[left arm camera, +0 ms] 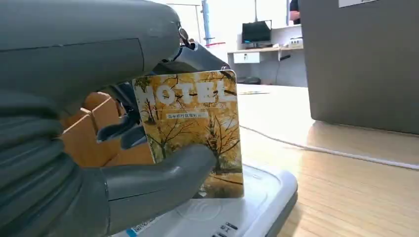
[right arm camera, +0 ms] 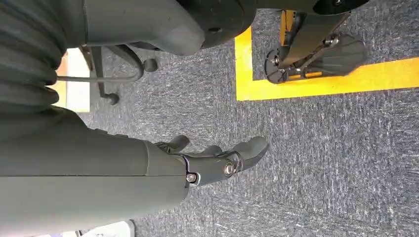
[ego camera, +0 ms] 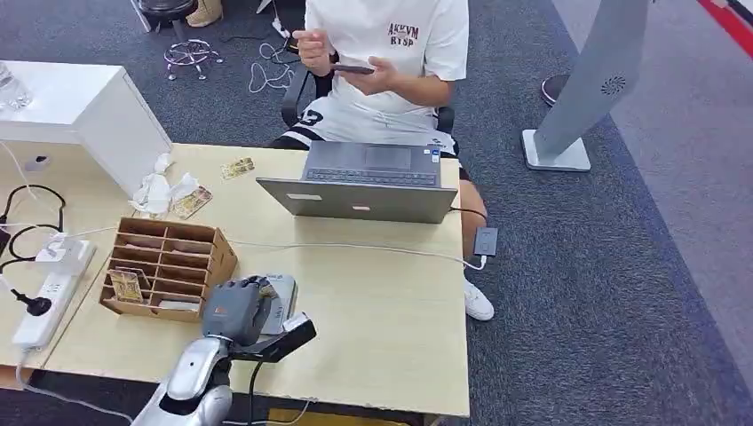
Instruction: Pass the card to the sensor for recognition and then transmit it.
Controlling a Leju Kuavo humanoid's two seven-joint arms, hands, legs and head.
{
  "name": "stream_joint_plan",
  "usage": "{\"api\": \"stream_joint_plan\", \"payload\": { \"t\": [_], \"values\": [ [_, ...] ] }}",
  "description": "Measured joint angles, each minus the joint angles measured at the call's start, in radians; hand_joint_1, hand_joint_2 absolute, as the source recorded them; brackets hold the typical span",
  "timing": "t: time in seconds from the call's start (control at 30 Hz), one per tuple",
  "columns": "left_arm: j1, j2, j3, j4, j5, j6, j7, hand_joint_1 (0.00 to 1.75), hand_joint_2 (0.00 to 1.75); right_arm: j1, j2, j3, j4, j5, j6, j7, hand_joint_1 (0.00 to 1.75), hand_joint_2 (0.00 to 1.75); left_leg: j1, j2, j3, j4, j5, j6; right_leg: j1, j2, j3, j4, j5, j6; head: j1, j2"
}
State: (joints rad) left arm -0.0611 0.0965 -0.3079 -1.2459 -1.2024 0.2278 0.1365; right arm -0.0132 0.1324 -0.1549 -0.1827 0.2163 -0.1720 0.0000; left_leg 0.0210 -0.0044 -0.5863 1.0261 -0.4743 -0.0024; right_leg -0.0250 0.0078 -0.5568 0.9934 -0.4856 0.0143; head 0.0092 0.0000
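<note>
One relation decides your next move: the yellow autumn-tree hotel card (left arm camera: pixel 190 133), pinched upright between the thumb and fingers of the left hand (ego camera: pixel 238 308), stands directly over the white flat card sensor (left arm camera: pixel 237 217) on the wooden tabletop (ego camera: pixel 382 311), its lower edge seemingly at the pad. Your right hand (right arm camera: pixel 212 160) hangs by the grey carpet floor (right arm camera: pixel 321 163), fingers loosely apart and holding nothing, well away. Lowering looks already done.

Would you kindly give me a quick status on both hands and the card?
Left hand grips hotel card upright over white sensor. Right hand hangs above carpet, holding nothing. Nothing blocking the sensor.
</note>
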Motion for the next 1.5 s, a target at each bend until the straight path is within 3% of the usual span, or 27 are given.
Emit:
{"api": "stream_joint_plan", "payload": {
  "t": [0.13,0.23,0.47,0.73,0.9,1.07,1.23,1.4,1.5],
  "values": [
    [-0.007,-0.001,0.000,-0.022,0.010,0.070,-0.036,1.75,1.75,0.000,0.000,0.000,0.000,0.000,0.001,-0.007,0.00,1.75,0.000,0.000,0.000,0.000,0.000,0.000,0.000,0.000,-0.001,0.000,0.000,0.000,0.000,0.000],
    [-0.062,0.010,0.001,-0.089,0.037,0.115,-0.055,1.75,1.75,-0.001,0.000,0.000,0.000,0.000,0.004,-0.020,0.00,1.75,0.000,-0.001,-0.001,0.000,0.000,0.000,0.000,-0.001,0.000,0.000,0.000,0.000,0.000,0.000],
    [-0.221,0.070,0.015,-0.194,0.071,0.125,-0.079,1.75,1.75,-0.004,0.000,0.000,0.000,0.000,0.013,-0.035,0.00,1.75,0.000,-0.001,0.000,0.000,0.001,-0.001,0.000,-0.001,0.000,0.001,0.001,0.000,0.000,0.000],
    [-0.406,0.121,0.015,-0.243,0.076,0.114,-0.085,1.75,1.75,-0.006,-0.001,-0.001,0.000,0.000,0.020,-0.011,0.00,1.75,0.000,-0.001,0.000,0.000,0.001,-0.001,0.000,-0.001,0.000,0.001,0.001,0.000,0.000,0.000],
    [-0.453,0.130,0.015,-0.251,0.073,0.108,-0.084,1.75,1.75,-0.007,-0.001,-0.002,0.000,0.000,0.022,-0.009,0.00,1.75,0.000,0.000,0.000,0.000,0.001,-0.001,0.000,-0.001,0.000,0.001,0.001,0.000,0.000,0.000],
    [-0.461,0.134,0.015,-0.251,0.071,0.108,-0.083,1.75,1.75,-0.008,-0.001,-0.002,0.000,0.000,0.023,-0.008,0.00,1.75,0.000,0.000,0.000,0.000,0.001,-0.001,0.000,0.000,-0.001,0.001,0.001,0.000,0.000,0.000],
    [-0.522,0.148,0.015,-0.235,0.044,0.089,-0.043,1.75,1.75,-0.009,-0.002,-0.002,0.000,0.009,0.026,-0.015,0.00,1.75,0.000,-0.001,0.000,0.000,0.001,-0.001,0.000,0.000,-0.001,0.001,0.001,0.000,0.000,0.000],
    [-0.616,0.162,0.015,-0.109,-0.004,0.089,-0.021,1.75,1.75,-0.010,-0.004,-0.002,0.000,0.021,0.028,-0.004,0.00,1.75,0.000,0.000,0.000,0.000,0.002,-0.002,0.000,0.000,-0.001,0.001,0.001,0.000,0.000,0.000],
    [-0.642,0.167,0.016,-0.024,-0.005,0.129,-0.020,1.75,1.75,-0.011,-0.006,-0.002,0.000,0.037,0.027,0.013,0.00,1.75,0.000,0.000,0.000,0.000,0.002,-0.002,0.000,0.000,0.000,0.001,0.001,0.000,0.000,0.000]
  ]
}}
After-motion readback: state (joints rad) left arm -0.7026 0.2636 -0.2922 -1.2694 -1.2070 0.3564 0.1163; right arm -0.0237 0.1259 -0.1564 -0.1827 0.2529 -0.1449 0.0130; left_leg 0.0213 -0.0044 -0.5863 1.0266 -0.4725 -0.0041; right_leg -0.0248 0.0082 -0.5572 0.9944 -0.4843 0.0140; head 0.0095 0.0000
